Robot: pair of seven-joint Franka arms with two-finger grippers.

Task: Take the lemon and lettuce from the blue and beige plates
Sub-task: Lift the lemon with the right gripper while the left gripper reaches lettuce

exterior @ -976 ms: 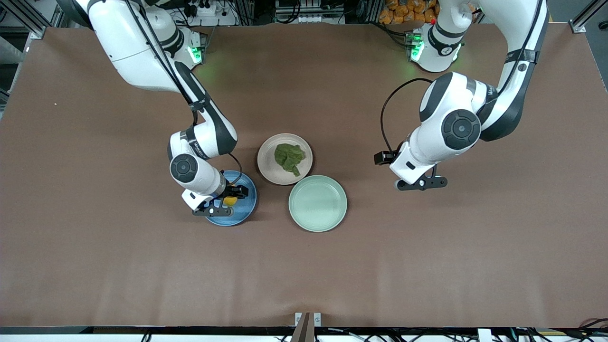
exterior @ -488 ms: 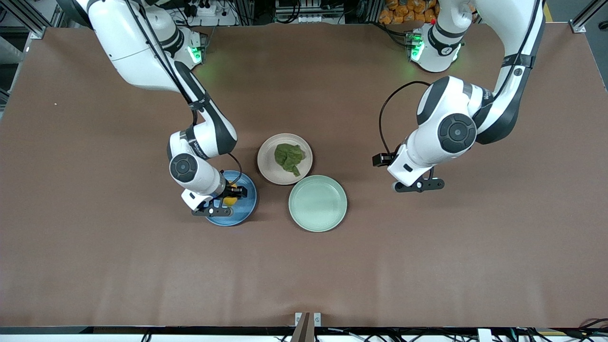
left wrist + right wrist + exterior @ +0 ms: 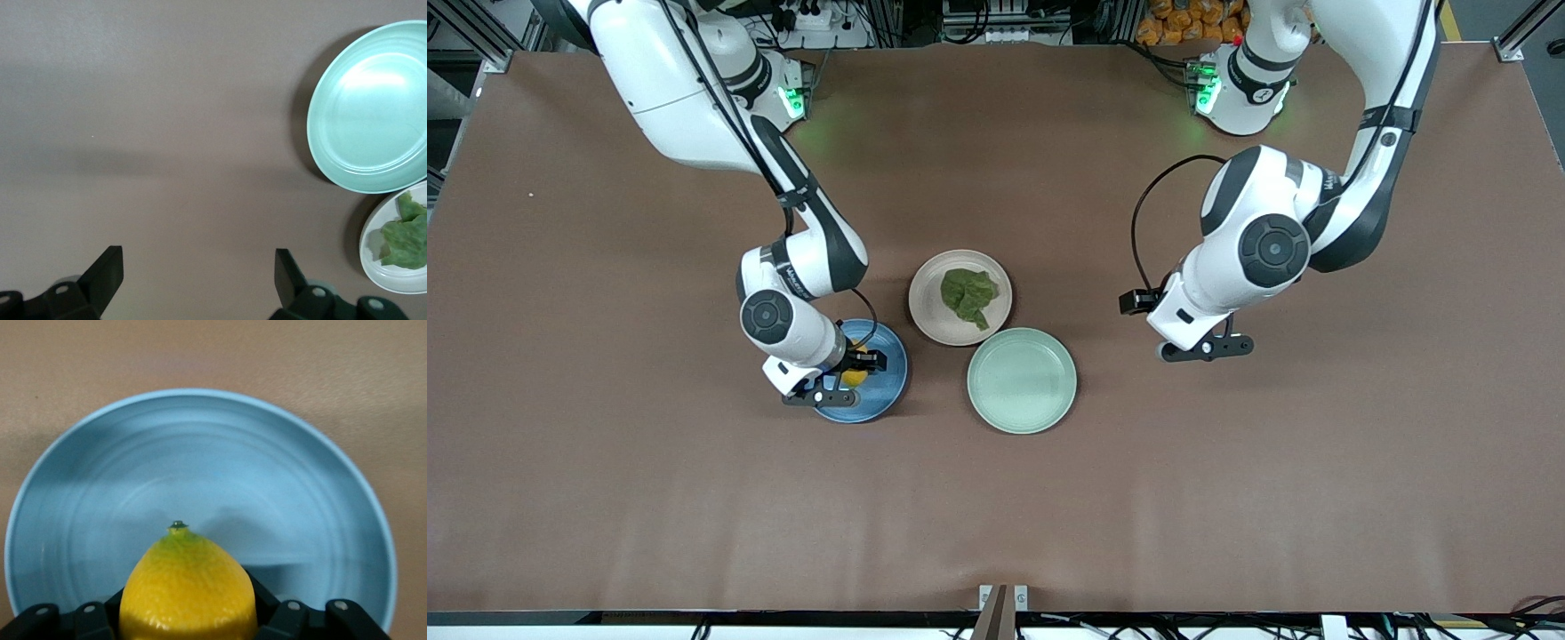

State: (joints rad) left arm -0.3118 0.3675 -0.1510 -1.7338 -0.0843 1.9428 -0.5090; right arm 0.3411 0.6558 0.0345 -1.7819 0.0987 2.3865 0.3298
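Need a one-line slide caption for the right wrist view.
Right gripper shut on the lemon, over the blue plate.

Pale mint-green plate [image 3: 1022, 380] flat on the brown table [image 3: 605, 498], holding nothing, nearest the front camera of the dishes. Glossy highlight across its floor [image 3: 371, 107] in the left wrist view. Metal bracket [image 3: 1002, 597] at the table's near edge.

The brown table [image 3: 605, 489] carries blue plate [image 3: 885, 391], beige plate [image 3: 929, 311], mint plate [image 3: 1022, 380].
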